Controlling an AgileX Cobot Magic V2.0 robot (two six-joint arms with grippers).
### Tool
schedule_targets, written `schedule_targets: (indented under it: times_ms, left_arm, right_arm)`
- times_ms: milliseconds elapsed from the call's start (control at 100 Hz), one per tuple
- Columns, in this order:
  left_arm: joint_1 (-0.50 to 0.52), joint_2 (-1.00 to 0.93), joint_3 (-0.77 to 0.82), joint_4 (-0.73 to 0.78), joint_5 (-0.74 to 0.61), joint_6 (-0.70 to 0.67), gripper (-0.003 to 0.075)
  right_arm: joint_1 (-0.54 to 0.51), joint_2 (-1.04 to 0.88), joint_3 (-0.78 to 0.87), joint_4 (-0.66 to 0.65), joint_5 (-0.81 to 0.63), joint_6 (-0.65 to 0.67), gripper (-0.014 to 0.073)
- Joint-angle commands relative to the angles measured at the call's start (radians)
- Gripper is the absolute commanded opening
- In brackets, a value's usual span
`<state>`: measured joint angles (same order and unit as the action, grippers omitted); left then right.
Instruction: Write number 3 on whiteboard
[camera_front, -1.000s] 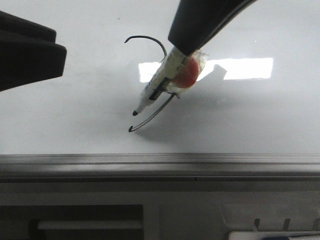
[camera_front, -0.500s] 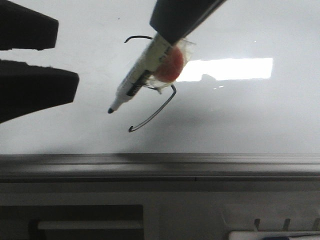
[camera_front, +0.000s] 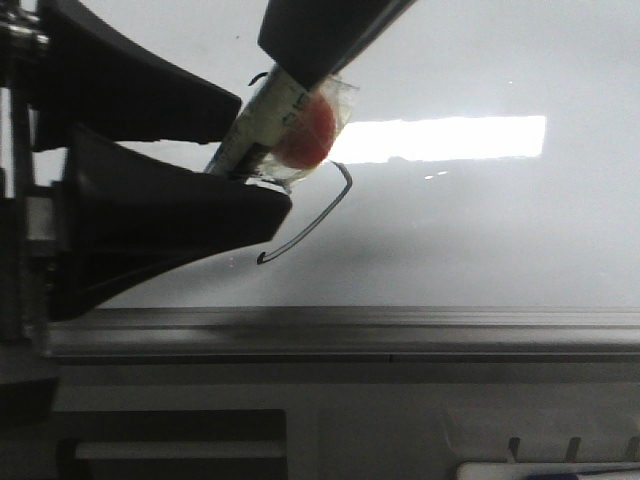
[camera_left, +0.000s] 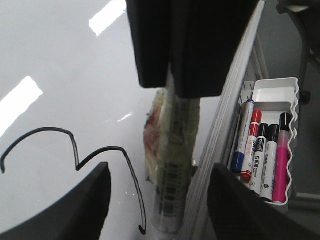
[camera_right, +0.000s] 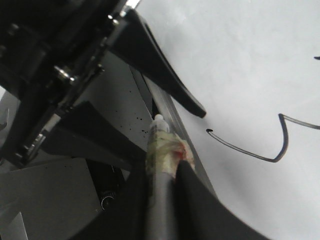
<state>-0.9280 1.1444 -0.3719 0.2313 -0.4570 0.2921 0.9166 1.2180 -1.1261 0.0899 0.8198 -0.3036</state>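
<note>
The number 3 (camera_front: 322, 213) is a thin black line on the whiteboard (camera_front: 480, 230). It also shows as the number 3 (camera_left: 133, 188) in the left wrist view and as its lower stroke (camera_right: 240, 147) in the right wrist view. My right gripper (camera_front: 305, 72) is shut on a marker pen (camera_front: 252, 125) with a taped red lump (camera_front: 305, 135), held above the board. My left gripper (camera_front: 262, 155) is open, one finger on each side of the pen's lower end (camera_left: 172, 170), not touching it. The pen's tip is hidden behind the lower left finger (camera_front: 180, 230).
A grey metal rail (camera_front: 400, 330) runs along the board's near edge. A white tray (camera_left: 272, 86) holding several markers stands on the near side of the rail. A bright light reflection (camera_front: 450, 138) lies on the board right of the pen.
My left gripper has come in from the left and now straddles the pen. My right gripper has carried the pen up and left, away from the 3's lower stroke.
</note>
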Motion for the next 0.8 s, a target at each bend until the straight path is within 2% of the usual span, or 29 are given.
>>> schedule_targets:
  times_ms: [0,140,280,400,470,480,790]
  left_arm:
    - [-0.004,0.017,-0.047,-0.011,-0.099,-0.008,0.0398]
    - [-0.004,0.019,-0.047,-0.058,-0.105,-0.008,0.0383]
    - [-0.004,0.019,-0.047,-0.106,-0.105,-0.008,0.0318]
    - [-0.004,0.019,-0.047,-0.106,-0.105,-0.008,0.0164]
    - [-0.004,0.019,-0.047,-0.106,-0.104,-0.008,0.0030]
    - [-0.004,0.019,-0.047,-0.106,-0.104,-0.008,-0.0010]
    - [-0.004,0.019,-0.047,-0.101,-0.100,-0.008,-0.0020]
  right_arm:
    - [0.000,-0.020,-0.025,0.005,-0.043,0.003,-0.0061]
    - [-0.002,-0.020,-0.025,0.003,-0.034,0.003,-0.0061]
    - [-0.002,-0.022,-0.025,0.003,-0.036,0.003,-0.0061]
    - [-0.002,-0.022,-0.025,0.003,-0.040,0.003,-0.0061]
    - [-0.002,-0.022,-0.025,0.003,-0.042,0.003,-0.0061]
    - [-0.002,-0.022,-0.025,0.003,-0.042,0.003,-0.0061]
    - [-0.002,-0.022,-0.025,0.003,-0.076,0.003,-0.0056]
